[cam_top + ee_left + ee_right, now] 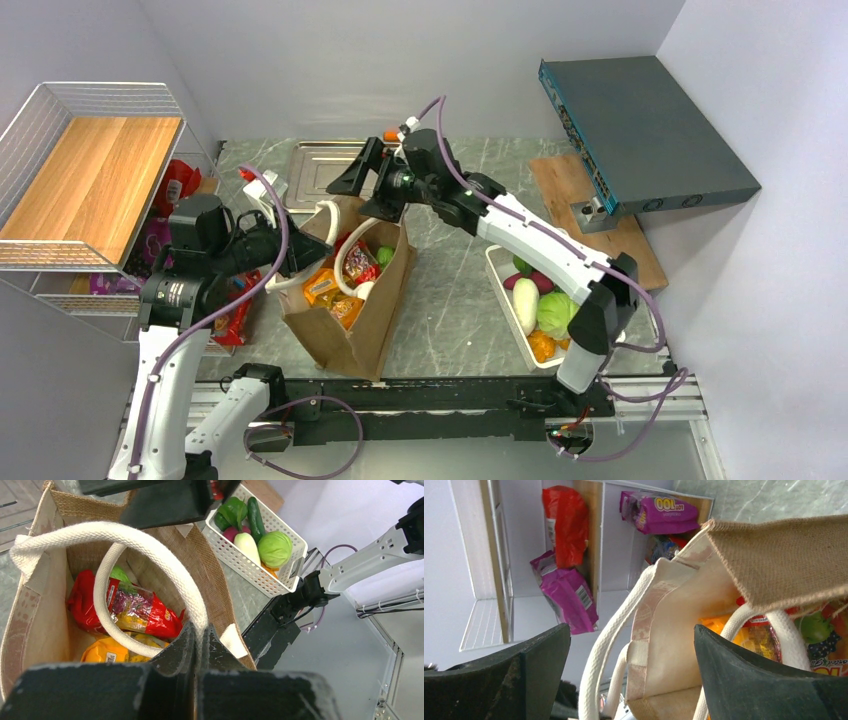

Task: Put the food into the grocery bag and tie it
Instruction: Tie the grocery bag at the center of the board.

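One grocery bag (345,335) stands upright at the centre of the table (450,300), just ahead of the arm bases. Long axis is vertical, with the mouth pointing up and open.

Contents, seen through the mouth:
- orange snack packets (325,287), lying low on the near-left side
- red snack packet (135,607), lying flat beside them
- green veg. piece (385,255), against the right wall

Left gripper (200,635): fully closed, pinching the white loop handle (150,545) at the bag's left rim. The strap arcs over the mouth and runs into the closed fingers.

Right gripper (632,630): jaws spread wide, holding nothing. It hangs over the bag's far rim. In the right wrist view, the rim corner and a second handle strap (604,645) sit between the fingers, apart from both pads.

Surroundings:
- white basket (497,268), right of the bag and apart from it, holds cabbage, white radish and other veg.
- wire shelf (90,170) w/ wooden board, far left
- purple packets (659,512) on the shelving below it
- grey box (650,130), far right
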